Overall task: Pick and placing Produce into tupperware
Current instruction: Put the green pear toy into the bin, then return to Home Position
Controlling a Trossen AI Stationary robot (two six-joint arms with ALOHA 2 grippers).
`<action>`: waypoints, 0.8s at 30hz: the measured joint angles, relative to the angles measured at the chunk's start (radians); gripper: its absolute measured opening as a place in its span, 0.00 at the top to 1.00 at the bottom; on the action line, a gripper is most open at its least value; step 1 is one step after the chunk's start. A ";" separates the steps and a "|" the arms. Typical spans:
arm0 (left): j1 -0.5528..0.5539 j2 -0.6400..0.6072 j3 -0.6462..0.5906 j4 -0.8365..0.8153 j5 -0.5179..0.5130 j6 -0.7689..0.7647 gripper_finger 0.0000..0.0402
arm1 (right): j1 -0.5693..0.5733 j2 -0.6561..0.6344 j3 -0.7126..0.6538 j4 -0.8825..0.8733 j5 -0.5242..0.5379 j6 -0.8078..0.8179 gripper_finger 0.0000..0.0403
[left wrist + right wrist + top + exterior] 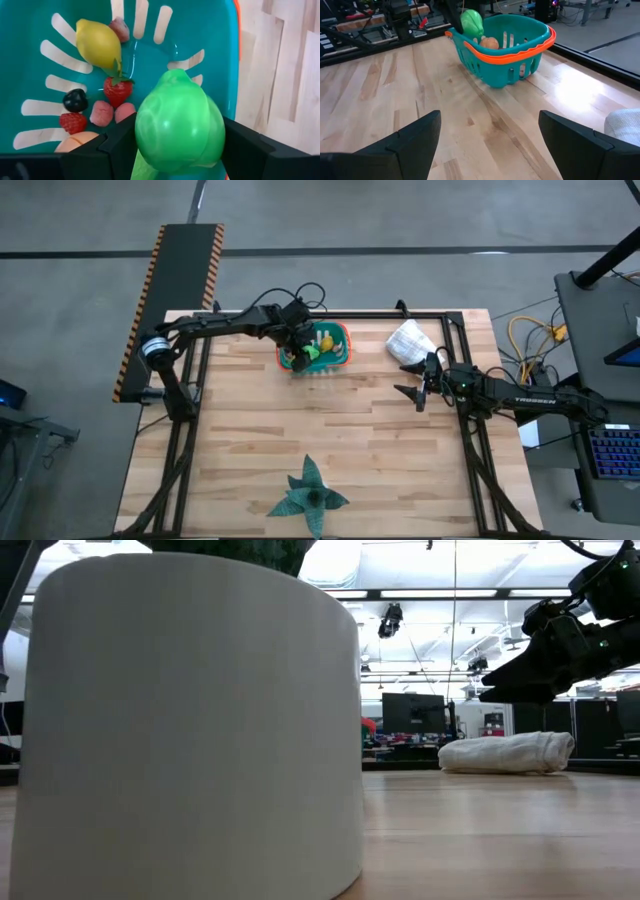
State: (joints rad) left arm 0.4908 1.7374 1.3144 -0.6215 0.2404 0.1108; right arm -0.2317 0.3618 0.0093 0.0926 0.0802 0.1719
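The teal tupperware [335, 350] with its orange-red rim stands near the table's far edge, also seen in the right wrist view [505, 47]. Inside it lie a yellow lemon [97, 42], a strawberry [117, 92], a dark berry [75, 100], a raspberry, pink pieces and an orange piece [75, 142]. My left gripper [298, 352] is over the tub's left part, shut on a green pear-shaped fruit [177, 125]. My right gripper [420, 385] hovers open, to the right of the tub and clear of it. My left gripper pinches the green fruit between its two fingers [117, 145], one on each of its broad sides [145, 130]. The fingers come from above, pointing down into the tub. The fruit is at rim height [471, 22], clear of the pieces on the tub's floor.
A wrinkled white cloth [410, 340] lies at the far right of the table, close behind my right gripper. A dark green star-shaped leafy thing [312, 495] stands near the near edge; its white pot [190, 720] fills the low view's left. Bare wood lies between.
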 joint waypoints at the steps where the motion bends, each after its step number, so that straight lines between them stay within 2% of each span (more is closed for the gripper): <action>1: 0.000 0.000 0.000 -0.001 0.002 0.000 0.44 | 0.000 0.000 0.000 0.000 0.000 0.000 0.19; 8: 0.000 -0.001 0.000 -0.005 0.004 -0.005 0.43 | 0.000 0.000 0.000 0.000 0.000 0.000 0.19; 18: 0.000 -0.002 0.000 -0.022 0.020 -0.113 0.42 | 0.000 0.000 0.000 0.001 0.000 0.000 0.19; 24: 0.000 -0.004 0.000 -0.027 0.058 -0.131 0.28 | 0.000 0.000 0.000 0.001 0.000 0.000 0.19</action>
State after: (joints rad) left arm 0.4911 1.7338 1.3145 -0.6481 0.2987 -0.0204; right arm -0.2317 0.3618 0.0095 0.0937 0.0801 0.1719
